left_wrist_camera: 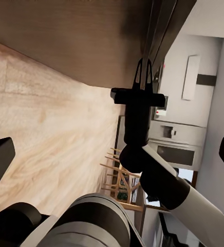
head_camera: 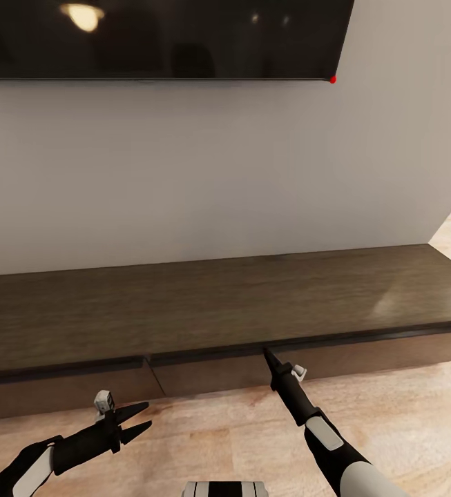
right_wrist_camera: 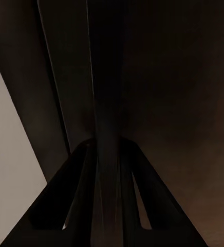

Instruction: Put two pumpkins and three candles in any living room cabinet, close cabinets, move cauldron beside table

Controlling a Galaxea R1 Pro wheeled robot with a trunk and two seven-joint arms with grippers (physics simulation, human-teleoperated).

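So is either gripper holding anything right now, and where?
Yes, the right one is. The left gripper hangs open over the floor; the right gripper has its tips closed on the cabinet front's top edge.

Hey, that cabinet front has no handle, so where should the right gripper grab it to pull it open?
Likely its top edge. The cabinet fronts are flat, so the dark gap under the slab top offers the only lip. Come from the room side, from slightly above, jaws nearly together, hooking into that gap. The right gripper is already at that seam; the left gripper hangs open above the floor.
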